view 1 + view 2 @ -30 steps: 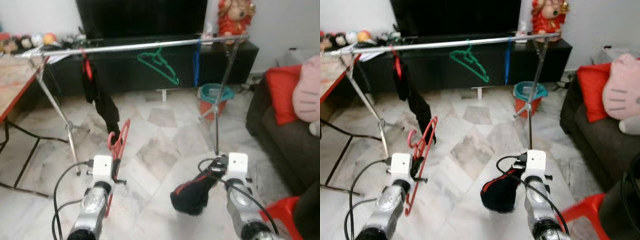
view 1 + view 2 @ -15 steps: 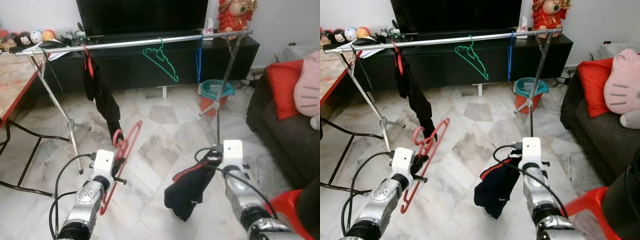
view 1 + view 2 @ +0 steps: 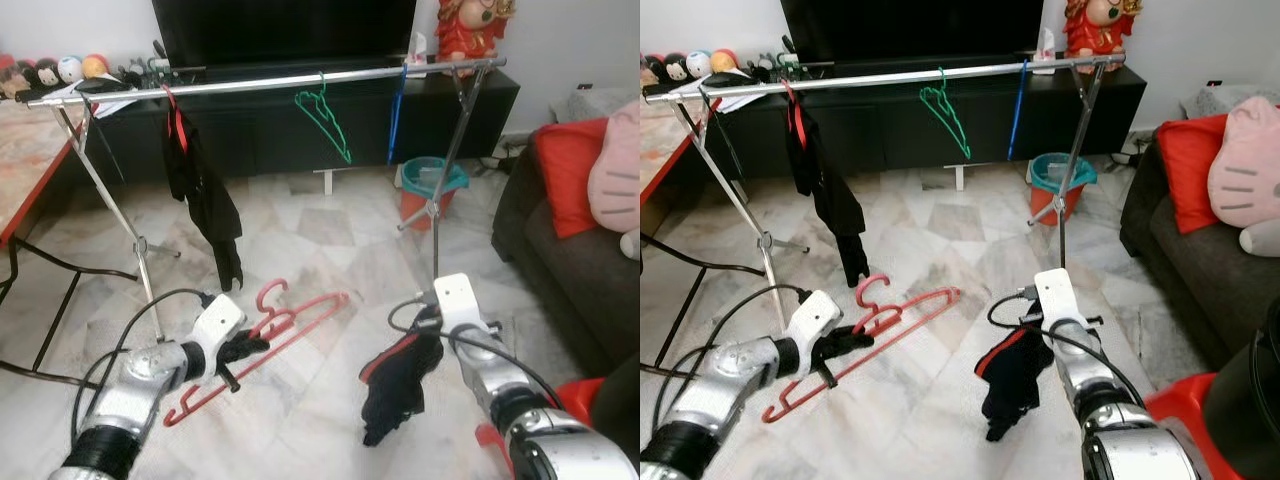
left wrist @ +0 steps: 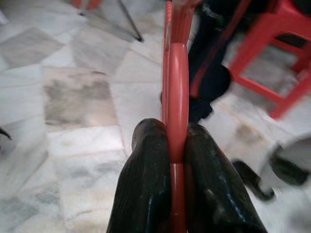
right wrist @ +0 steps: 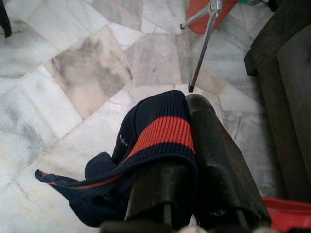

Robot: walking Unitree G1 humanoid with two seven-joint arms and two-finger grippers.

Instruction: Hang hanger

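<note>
Red hanger (image 3: 262,340) sat pinched upright in our left gripper (image 3: 243,347) low over the floor, right gripper (image 3: 1040,338) clamping a navy garment (image 3: 1011,380), so we figured keep it upright before reaching the rail (image 3: 270,87).

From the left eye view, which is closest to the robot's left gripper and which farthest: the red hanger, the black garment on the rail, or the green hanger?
1. Red hanger: held in the left gripper.
2. Black garment: hanging at the rail's left part.
3. Green hanger: mid-rail, farthest back.
</note>
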